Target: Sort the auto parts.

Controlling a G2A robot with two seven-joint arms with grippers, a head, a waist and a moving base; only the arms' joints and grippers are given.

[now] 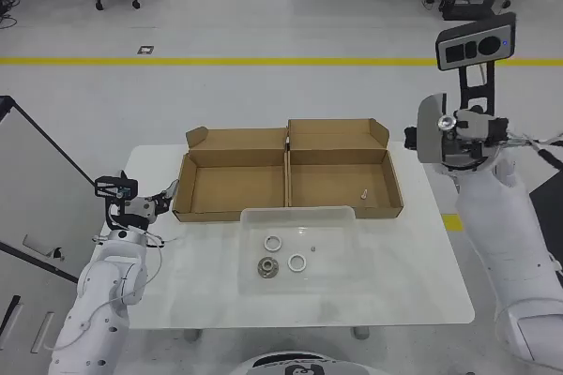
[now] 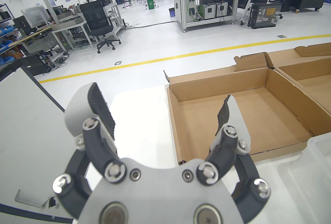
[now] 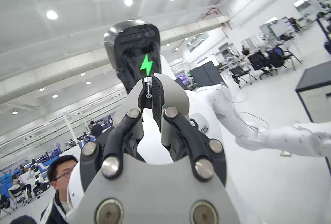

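Note:
A clear plastic bin [image 1: 342,214] at the table's middle holds two white rings [image 1: 273,242] [image 1: 298,262], a grey metal flanged hub [image 1: 267,269] and a tiny dark piece [image 1: 312,249]. My right gripper [image 3: 149,79] [image 1: 446,125] is raised high beyond the table's right edge, fingers pointing up, shut on a small threaded metal bolt [image 3: 148,87]. My left gripper [image 2: 160,95] [image 1: 159,200] is open and empty over the table's left edge, just outside the left cardboard box [image 2: 248,116].
Two open cardboard boxes sit side by side behind the bin, the left box [image 1: 233,187] bare and the right box [image 1: 342,183] holding one small screw [image 1: 364,195]. A dark-edged panel [image 1: 38,178] stands left of the table.

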